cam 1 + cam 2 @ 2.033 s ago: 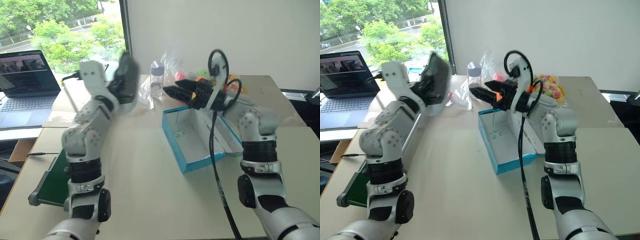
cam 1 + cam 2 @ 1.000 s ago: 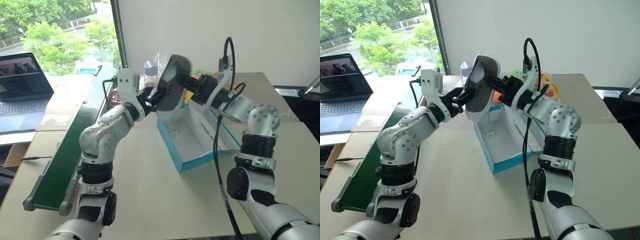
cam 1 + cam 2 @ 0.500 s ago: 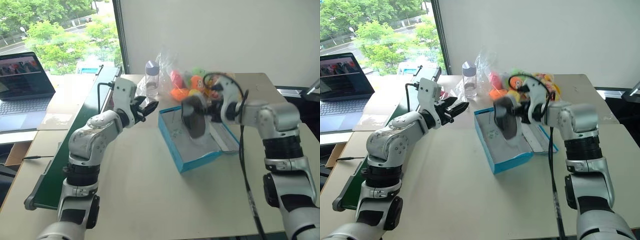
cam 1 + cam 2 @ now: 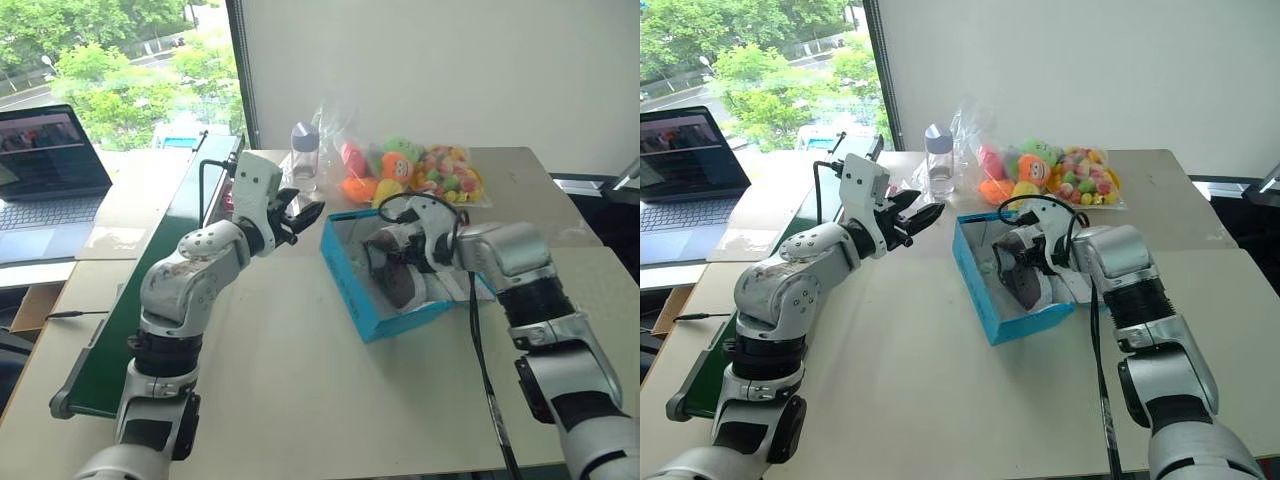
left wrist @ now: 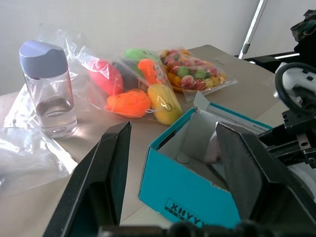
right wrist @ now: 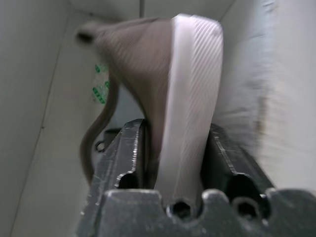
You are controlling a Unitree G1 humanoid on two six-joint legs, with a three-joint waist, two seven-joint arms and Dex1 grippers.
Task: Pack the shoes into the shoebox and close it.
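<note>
Down goes my right arm since a second ago: the shoe (image 4: pixel 393 268) that my right gripper was holding up over the shoebox (image 4: pixel 352 300) is now sitting inside it, and my left gripper (image 4: pixel 300 216) is backing away to the window side of the box, well clear of the rim. The whole view is staying put, so that is my arms moving, not the table.

I am keeping my right gripper (image 4: pixel 377 249) down in the box with the shoe. From the wrist, its two fingers (image 6: pixel 127 148) are sitting on either side of the pale sole, touching or very nearly, so I cannot tell whether the grip is on or just let go. My left gripper is hanging empty with its fingers (image 5: pixel 111 163) spread wide apart, pointing level toward the box's near blue wall.

Counting up: I am seeing one shoe, dark grey-brown with a paler sole, lying in the white interior of the box. One shoebox, open, on the table (image 4: pixel 300 380). Beyond the box's far end, one clear bottle (image 4: pixel 304 152) with a pale cap, and one clear bag of plush toys (image 4: pixel 375 168) beside one bag of small colourful sweets (image 4: pixel 447 172). Left of the box, past my left arm, one green conveyor belt (image 4: pixel 120 330), and further out one laptop (image 4: pixel 50 180).
</note>
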